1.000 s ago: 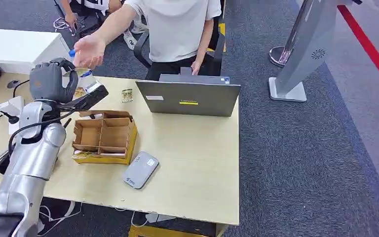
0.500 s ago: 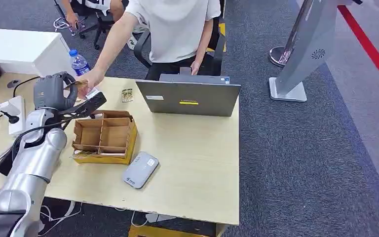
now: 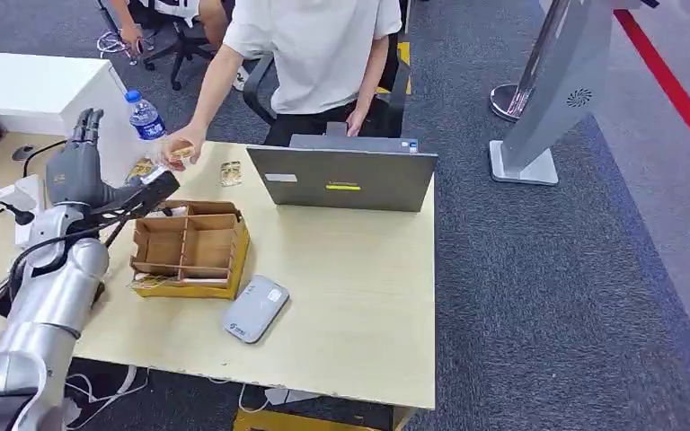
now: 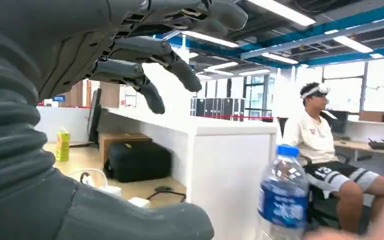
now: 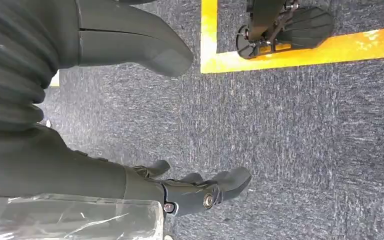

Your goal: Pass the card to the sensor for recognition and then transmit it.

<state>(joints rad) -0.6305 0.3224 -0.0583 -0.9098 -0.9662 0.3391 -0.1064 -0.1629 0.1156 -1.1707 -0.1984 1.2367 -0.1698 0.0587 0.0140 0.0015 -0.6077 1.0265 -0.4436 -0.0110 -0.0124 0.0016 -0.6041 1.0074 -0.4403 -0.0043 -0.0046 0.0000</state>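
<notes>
A person's hand (image 3: pixel 176 149) at the table's far left holds a small yellowish card (image 3: pixel 182 155). My left hand (image 3: pixel 75 165) stands just left of it, fingers straight and spread, with nothing in it. In the left wrist view the same hand (image 4: pixel 130 55) has its fingers apart around empty air. The grey card sensor (image 3: pixel 255 308) lies flat near the table's front edge. My right hand (image 5: pixel 95 170) hangs over the carpet, its fingers loose and holding nothing.
A partitioned cardboard box (image 3: pixel 189 247) sits between my left arm and the sensor. An open grey laptop (image 3: pixel 346 176) stands at the back, with another card (image 3: pixel 231 172) lying beside it. A water bottle (image 3: pixel 146 117) stands behind my left hand. A power strip (image 3: pixel 20 199) lies at the left edge.
My left hand held the card up with curled fingers; the person's hand reached in and took it. My fingers have since straightened and spread, and the person's hand has drawn slightly away.
</notes>
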